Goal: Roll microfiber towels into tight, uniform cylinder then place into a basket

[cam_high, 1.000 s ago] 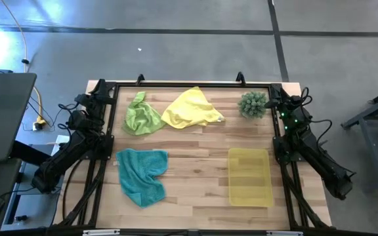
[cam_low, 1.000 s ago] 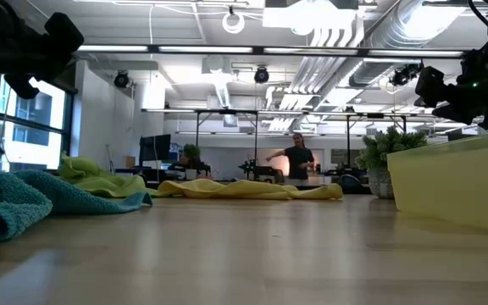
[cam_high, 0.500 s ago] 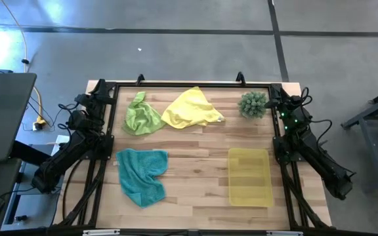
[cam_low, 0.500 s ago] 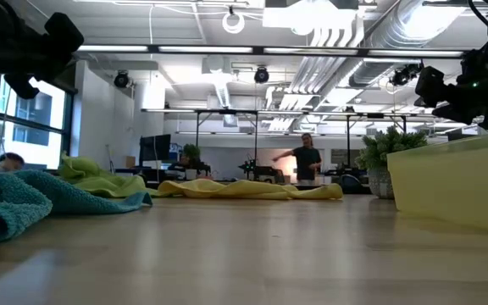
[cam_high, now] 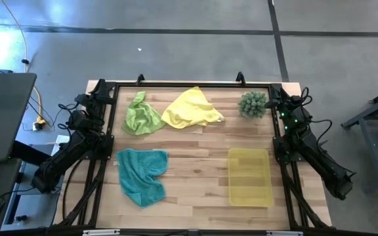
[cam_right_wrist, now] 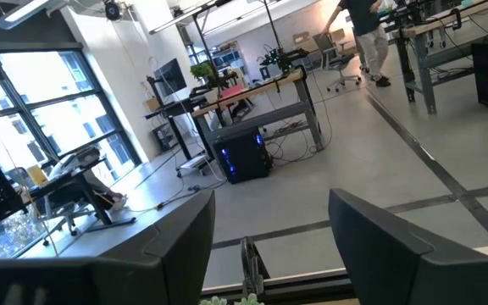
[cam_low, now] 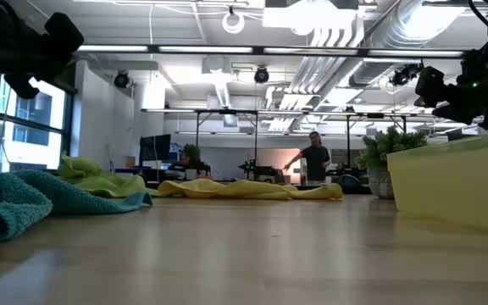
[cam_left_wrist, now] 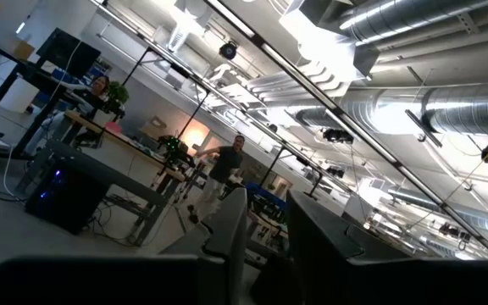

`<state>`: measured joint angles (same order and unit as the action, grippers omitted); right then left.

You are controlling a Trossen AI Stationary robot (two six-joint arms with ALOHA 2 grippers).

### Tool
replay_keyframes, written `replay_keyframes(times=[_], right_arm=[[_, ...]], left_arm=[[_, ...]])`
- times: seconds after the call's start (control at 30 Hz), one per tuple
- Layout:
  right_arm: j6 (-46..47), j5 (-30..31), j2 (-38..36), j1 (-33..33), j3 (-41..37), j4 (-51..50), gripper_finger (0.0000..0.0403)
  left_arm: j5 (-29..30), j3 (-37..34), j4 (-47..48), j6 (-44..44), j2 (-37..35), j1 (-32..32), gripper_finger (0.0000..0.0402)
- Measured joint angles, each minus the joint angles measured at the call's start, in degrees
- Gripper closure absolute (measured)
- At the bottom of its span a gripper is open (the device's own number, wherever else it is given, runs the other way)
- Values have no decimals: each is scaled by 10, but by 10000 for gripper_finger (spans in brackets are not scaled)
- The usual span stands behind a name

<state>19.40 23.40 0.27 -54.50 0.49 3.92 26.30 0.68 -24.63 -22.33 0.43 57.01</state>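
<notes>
Rolling has not begun: teal towel (cam_high: 142, 176) lies crumpled near-left, lime towel (cam_high: 141, 117) and yellow towel (cam_high: 190, 109) far, basket (cam_high: 249, 177) empty near-right. Loose folds could bunch into uneven rolls, and the far towels lie close to the table's (cam_high: 195, 147) far edge, though its middle is open. Right gripper (cam_right_wrist: 269, 233) is parked at the right rail with fingers wide, while the left gripper (cam_left_wrist: 265, 233) waits at the left rail, its spread unclear.

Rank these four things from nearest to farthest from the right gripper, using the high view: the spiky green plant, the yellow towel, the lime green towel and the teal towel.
From the right gripper, at the table's far right corner:
1. Spiky green plant, right beside it.
2. Yellow towel, far side, middle.
3. Lime green towel, far left.
4. Teal towel, near left, farthest.
</notes>
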Motion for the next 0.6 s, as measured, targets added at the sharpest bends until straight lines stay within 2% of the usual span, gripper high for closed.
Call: replay_keyframes(times=[0.37, 0.53, 0.6], right_arm=[[0, 0, 0, 0, 0, 0, 178], [0, 0, 0, 0, 0, 0, 178], [0, 0, 0, 0, 0, 0, 178]], left_arm=[[0, 0, 0, -6, 0, 0, 326], [-3, 0, -4, -115, 0, 0, 326], [-28, 0, -14, -131, 0, 0, 326]])
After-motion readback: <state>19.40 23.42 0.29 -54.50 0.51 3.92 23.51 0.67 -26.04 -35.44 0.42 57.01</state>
